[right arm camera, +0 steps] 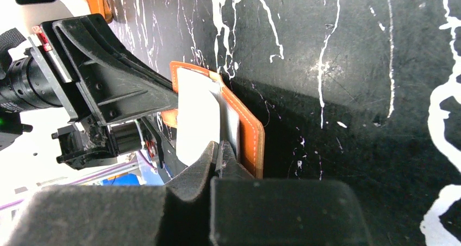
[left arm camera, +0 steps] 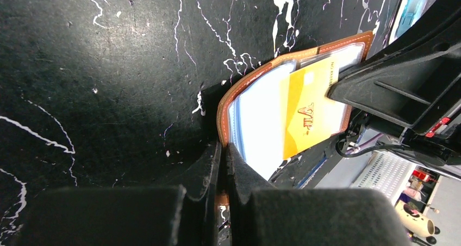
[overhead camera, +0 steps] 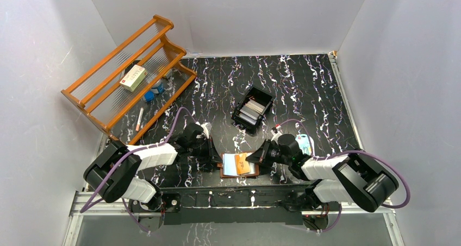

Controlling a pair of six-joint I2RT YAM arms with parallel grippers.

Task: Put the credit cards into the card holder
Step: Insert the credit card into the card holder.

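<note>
Black marble-look tabletop [overhead camera: 304, 83] with white streaks, white walls all round, and both arms huddled over one spot at the near edge. A small brown leather fold-over card holder [left arm camera: 258, 121] lies open there, pale blue clear sleeves facing up.

The left gripper [left arm camera: 224, 156] has its fingers pinched together on the leather edge nearest it, basically pinning the thing down. The right gripper [right arm camera: 217, 151] is clamped on one end of an orange-gold plastic credit card [left arm camera: 307, 115] with "VIP" printed on it. The card's free end sits over the sleeves just ahead of those fingertips, pointing toward the left gripper.

So I'd call this mid-insertion on that one card. It overlaps a sleeve, but I honestly can't tell if the leading edge is inside a pocket or just lying on top.

My guess is the next move needs a flat, shallow push forward from the right gripper, with the left one bracing so the card holder doesn't skate away. Then let go.

More grey-silver cards [overhead camera: 253, 109] sit in a black open-top plastic tray [overhead camera: 237, 117] well beyond the right gripper, so plenty left to do.
</note>
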